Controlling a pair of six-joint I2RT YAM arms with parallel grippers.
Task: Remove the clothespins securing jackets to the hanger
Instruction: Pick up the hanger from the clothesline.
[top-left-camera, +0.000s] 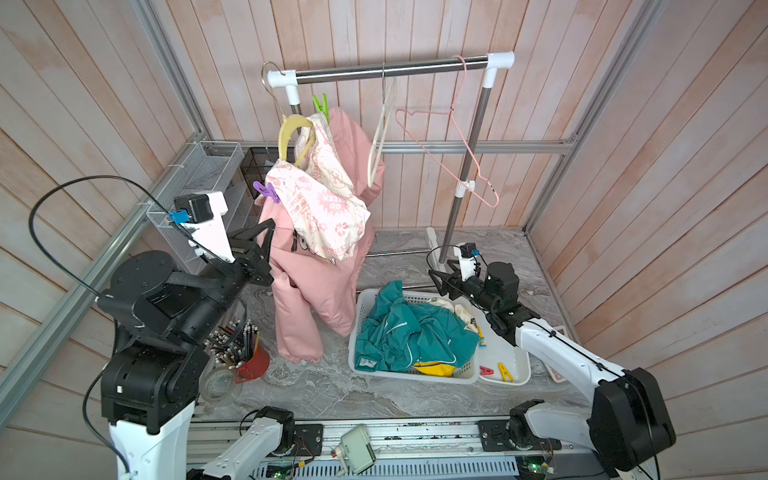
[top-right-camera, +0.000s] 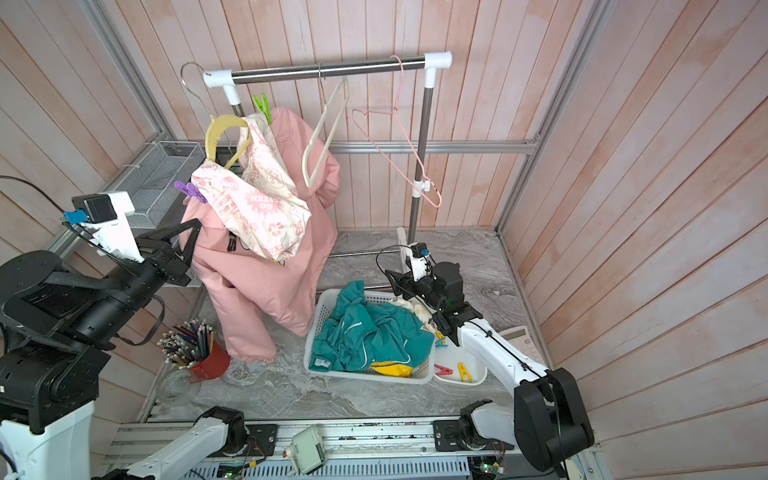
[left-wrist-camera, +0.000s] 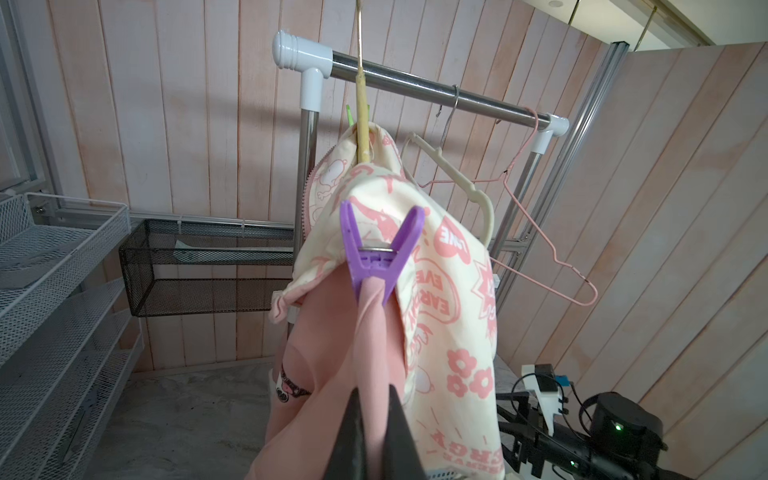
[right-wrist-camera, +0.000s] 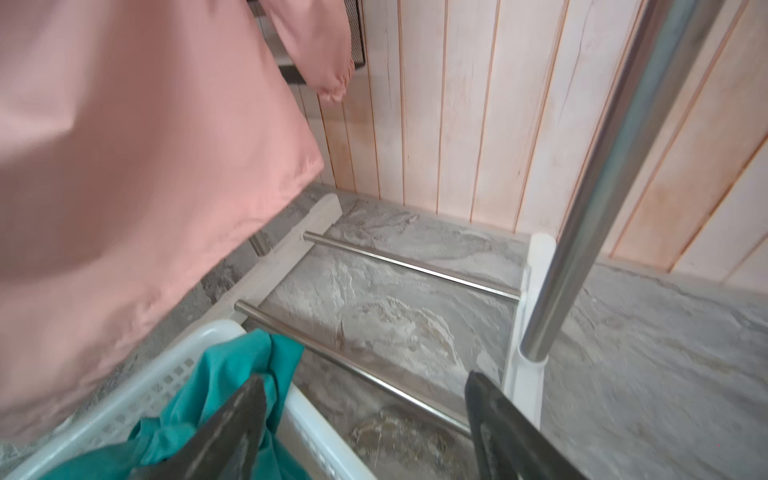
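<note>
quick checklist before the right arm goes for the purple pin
1. left gripper shut on pink jacket fold below the purple clothespin: ok
2. right gripper open, empty: ok
3. purple clothespin handles unobstructed: ok
4. right gripper near that pin: not ok, low by the basket
5. yellow hanger hook seated on rail: cannot tell
6. green clothespin off: not ok, clipped at the jacket's top

Pink jacket (top-left-camera: 307, 291) has cream pink-print lining (top-left-camera: 328, 208), purple clothespin (top-left-camera: 266, 192).
</note>
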